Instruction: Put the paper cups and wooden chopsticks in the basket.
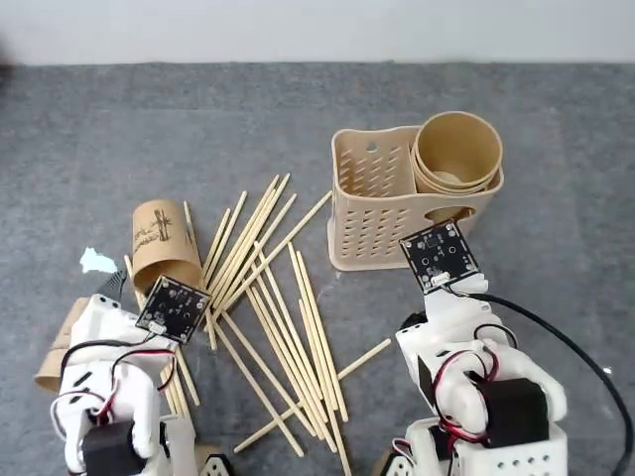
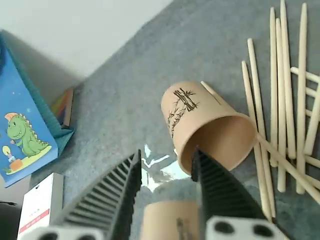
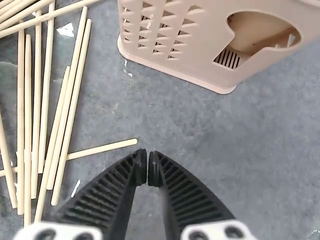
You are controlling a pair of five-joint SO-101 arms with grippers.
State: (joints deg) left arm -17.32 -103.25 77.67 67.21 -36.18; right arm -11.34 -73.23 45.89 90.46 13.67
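Main target: the printed cup (image 1: 164, 243) lies on its side on the grey desk (image 1: 99, 129), near the left arm and well apart from the basket (image 1: 382, 213).
Its direction: the long axis runs from the far side toward the robot. The open mouth faces the left arm and the base points away.
Other loose cup: the second cup (image 1: 55, 352) lies on its side just beside the left arm's base, partly hidden.
Already stowed: the stacked cups (image 1: 456, 149) sit nested, mouths up, in 1 of the basket's 2 compartments.
Sticks: the wooden chopsticks (image 1: 273, 297) lie loose between the arms in 2 crossing fans, 1 slanting toward the basket and 1 toward the robot. None can be seen in the basket.
Left arm: the left gripper (image 2: 167, 157) is open and holds nothing, just short of the printed cup's mouth.
Right arm: the right gripper (image 3: 147, 160) is closed on nothing, above the desk between the chopsticks and the basket.
Step in hand: probably picking up the printed cup.
Next move: likely 1 finger inside the rim and 1 outside, closing gently so the thin wall does not crush. Then lift, turn the cup mouth-up and nest it on the stack.
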